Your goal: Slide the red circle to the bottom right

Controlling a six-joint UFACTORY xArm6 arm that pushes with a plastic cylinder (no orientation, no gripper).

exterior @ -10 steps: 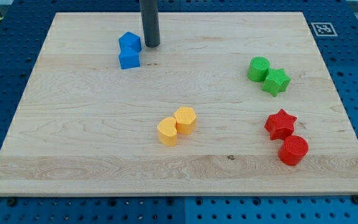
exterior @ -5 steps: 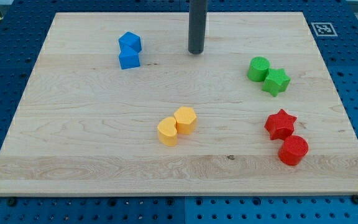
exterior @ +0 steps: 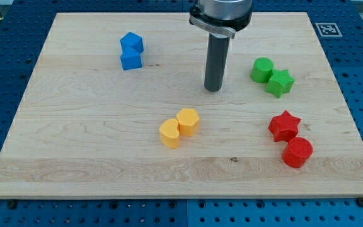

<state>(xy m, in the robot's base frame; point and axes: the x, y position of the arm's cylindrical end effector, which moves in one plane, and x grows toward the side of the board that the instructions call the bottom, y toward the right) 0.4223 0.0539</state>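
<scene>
The red circle [exterior: 297, 152] lies near the board's lower right, touching the red star [exterior: 284, 125] just above it. My tip [exterior: 213, 89] rests on the board near the middle, left of the green blocks and well up and left of the red circle. It touches no block.
A green circle [exterior: 261, 69] and a green star [exterior: 280, 82] sit together at the right. Two blue blocks [exterior: 131, 51] sit at the upper left. Two yellow blocks [exterior: 179, 127] sit below my tip. The wooden board [exterior: 74, 145] lies on a blue perforated table.
My tip has moved from beside the blue blocks rightward and down towards the board's middle. No block has moved.
</scene>
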